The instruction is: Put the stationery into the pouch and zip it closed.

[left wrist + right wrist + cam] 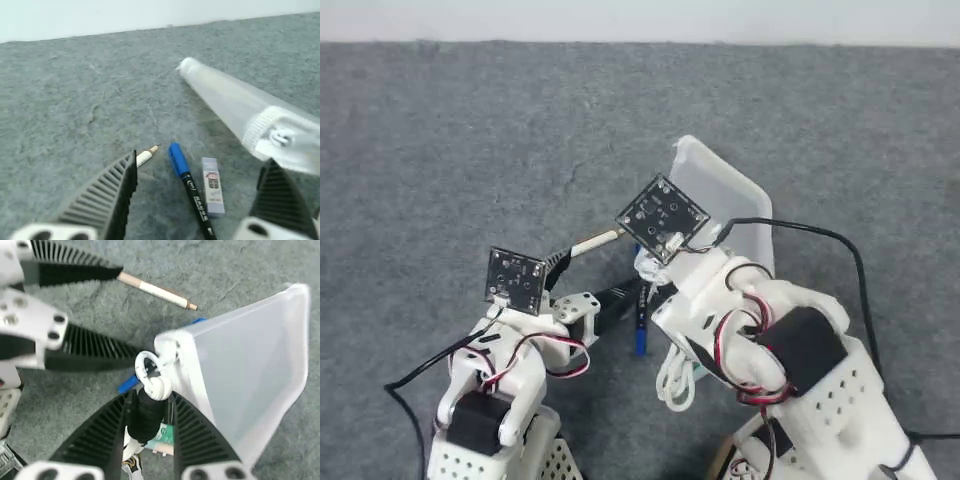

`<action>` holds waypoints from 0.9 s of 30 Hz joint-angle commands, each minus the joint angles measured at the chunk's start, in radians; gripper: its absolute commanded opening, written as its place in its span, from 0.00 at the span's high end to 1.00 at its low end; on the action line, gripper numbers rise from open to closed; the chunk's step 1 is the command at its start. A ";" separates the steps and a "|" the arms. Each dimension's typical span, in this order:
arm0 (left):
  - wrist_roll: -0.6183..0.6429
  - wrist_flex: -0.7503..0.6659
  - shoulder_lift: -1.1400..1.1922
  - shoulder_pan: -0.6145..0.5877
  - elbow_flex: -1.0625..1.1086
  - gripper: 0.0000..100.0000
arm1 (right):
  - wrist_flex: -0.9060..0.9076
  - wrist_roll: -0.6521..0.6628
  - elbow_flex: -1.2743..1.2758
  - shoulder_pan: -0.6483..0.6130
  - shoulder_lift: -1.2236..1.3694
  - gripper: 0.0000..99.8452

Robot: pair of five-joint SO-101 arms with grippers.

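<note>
"What am I looking at underneath everything?"

"On my feed it's a grey, felt-like mat with a coarse mottled weave (440, 150), running flat out to both sides."

"And behind it?"

"From the overhead camera I get a plain pale wall (620, 18) as a thin strip along the far edge, meeting the mat in a straight line. I read the light as soft and even, with only faint shadows."

left gripper (200, 165) hangs low with fingers spread wide, right gripper (151, 399) has fingers clamped close together.
</note>
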 commanded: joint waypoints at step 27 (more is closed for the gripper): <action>-0.077 0.008 -0.020 0.081 -0.033 0.80 | 0.002 -0.014 0.043 -0.140 -0.050 0.99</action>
